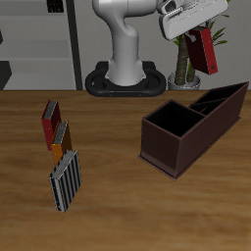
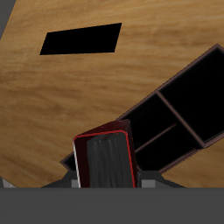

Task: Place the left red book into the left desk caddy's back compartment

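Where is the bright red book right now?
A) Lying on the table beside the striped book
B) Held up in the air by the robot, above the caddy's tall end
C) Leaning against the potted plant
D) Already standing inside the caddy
B: the red book hangs tilted in the end effector, well above the table near the caddy's tall end, and both compartments look empty.

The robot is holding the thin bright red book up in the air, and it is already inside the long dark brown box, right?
Not inside yet. The exterior view shows the gripper holding the thin bright red book up in the air, above the long dark brown box, near its tall end.
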You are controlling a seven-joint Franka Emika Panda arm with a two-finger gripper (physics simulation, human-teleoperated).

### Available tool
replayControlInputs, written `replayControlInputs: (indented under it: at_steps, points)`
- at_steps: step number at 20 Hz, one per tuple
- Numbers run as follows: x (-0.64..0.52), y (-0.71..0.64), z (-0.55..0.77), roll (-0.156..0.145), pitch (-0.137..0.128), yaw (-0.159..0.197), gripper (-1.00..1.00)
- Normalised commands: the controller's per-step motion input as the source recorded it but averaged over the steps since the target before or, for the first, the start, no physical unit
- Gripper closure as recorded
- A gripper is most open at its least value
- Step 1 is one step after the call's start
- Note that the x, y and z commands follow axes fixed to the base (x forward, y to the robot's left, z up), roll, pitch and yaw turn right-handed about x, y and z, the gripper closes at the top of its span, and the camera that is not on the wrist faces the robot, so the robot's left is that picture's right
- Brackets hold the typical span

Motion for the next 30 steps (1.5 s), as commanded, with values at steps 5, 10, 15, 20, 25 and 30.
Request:
replayControlInputs:
  at_steps: [5,10,15,20,25,30]
  points:
    - [-0.47,0.02,-0.01,-0.006,-0.045,-0.007,1.0]
    - [-0.15,-0.19,0.08,-0.008,-0.015,-0.01,1.0]
    - [0.2,-0.46,0.06,-0.126,0.041,-0.157,1.0]
    - [0.31,-0.27,0.03,-0.095,0.015,-0.177,1.0]
    - [0.24,0.05,0.07,-0.031,0.006,-0.164,1.0]
    - [0.22,0.32,-0.02,0.041,-0.01,-0.126,1.0]
